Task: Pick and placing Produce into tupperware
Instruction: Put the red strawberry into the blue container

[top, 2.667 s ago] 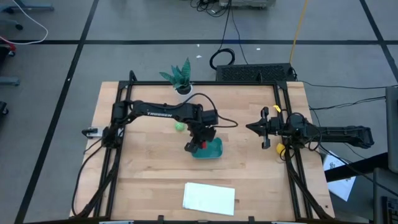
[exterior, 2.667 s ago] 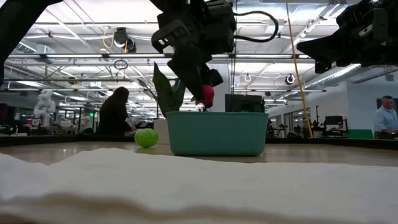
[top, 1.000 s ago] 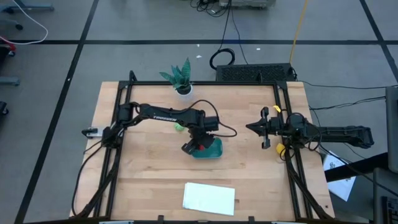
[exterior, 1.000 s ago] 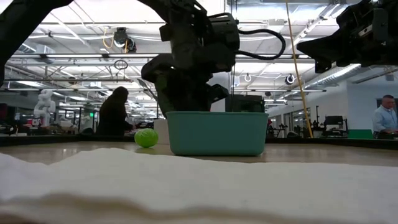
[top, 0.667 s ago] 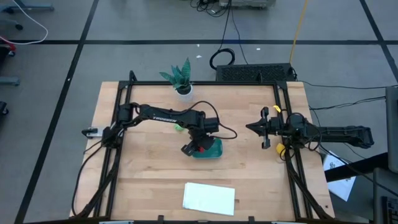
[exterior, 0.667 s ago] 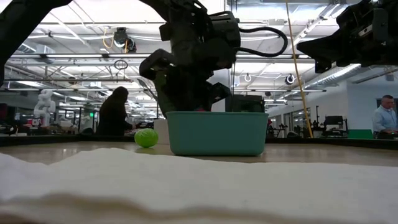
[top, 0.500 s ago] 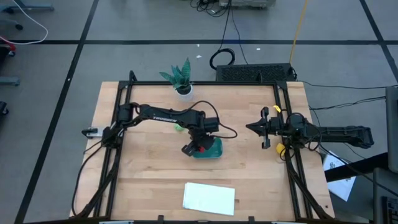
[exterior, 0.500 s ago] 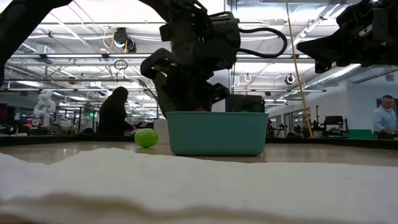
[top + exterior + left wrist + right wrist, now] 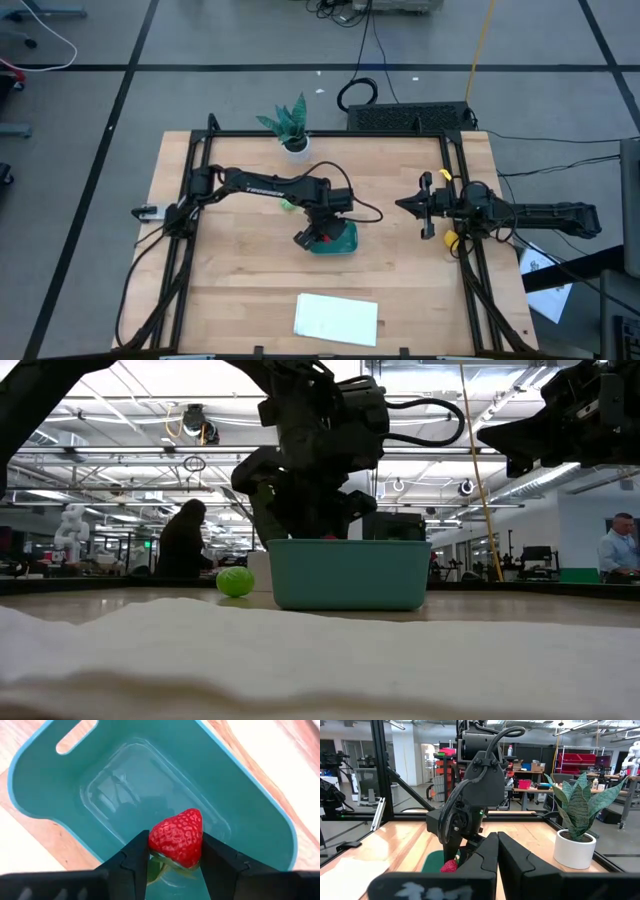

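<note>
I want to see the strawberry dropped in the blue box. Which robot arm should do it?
The left. Its gripper already holds the strawberry right over the teal tupperware. The right gripper waits at the table's right side, shut and empty.

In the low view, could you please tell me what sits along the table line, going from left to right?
Seated person in the background → round green piece → teal container, with the left gripper reaching into it from above → person at far right.

A red, seed-dotted strawberry, teal tupperware, dark pincer fingers, pale wood table.
</note>
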Motion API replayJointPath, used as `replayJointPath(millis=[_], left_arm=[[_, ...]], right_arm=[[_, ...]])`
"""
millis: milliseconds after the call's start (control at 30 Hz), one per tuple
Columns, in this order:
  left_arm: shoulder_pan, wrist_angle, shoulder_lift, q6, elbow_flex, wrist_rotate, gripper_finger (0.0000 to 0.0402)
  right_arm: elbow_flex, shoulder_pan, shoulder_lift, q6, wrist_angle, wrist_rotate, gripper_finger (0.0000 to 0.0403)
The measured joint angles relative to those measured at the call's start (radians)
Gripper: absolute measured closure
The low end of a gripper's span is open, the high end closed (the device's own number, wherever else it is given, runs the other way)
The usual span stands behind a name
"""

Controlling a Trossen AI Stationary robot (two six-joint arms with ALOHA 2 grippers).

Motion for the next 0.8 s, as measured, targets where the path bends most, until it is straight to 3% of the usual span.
replayJointPath(millis=[167,433,800], left_arm=[[-0.001,0.002,0.003,-0.001,0.0,-0.015,0.0257],[0.001,-0.007,0.021,-0.052,0.001,0.052,0.0257],[0.01,0.001,0.049,-0.047,0.0,0.039,0.0257]], right_arm=[[0.0,0.0,0.0,0.0,0.0,0.0,0.0403],[0.0,0.0,0.0,0.0,0.0,0.0,0.0403],[0.0,0.0,0.0,0.0,0.0,0.0,0.0403]])
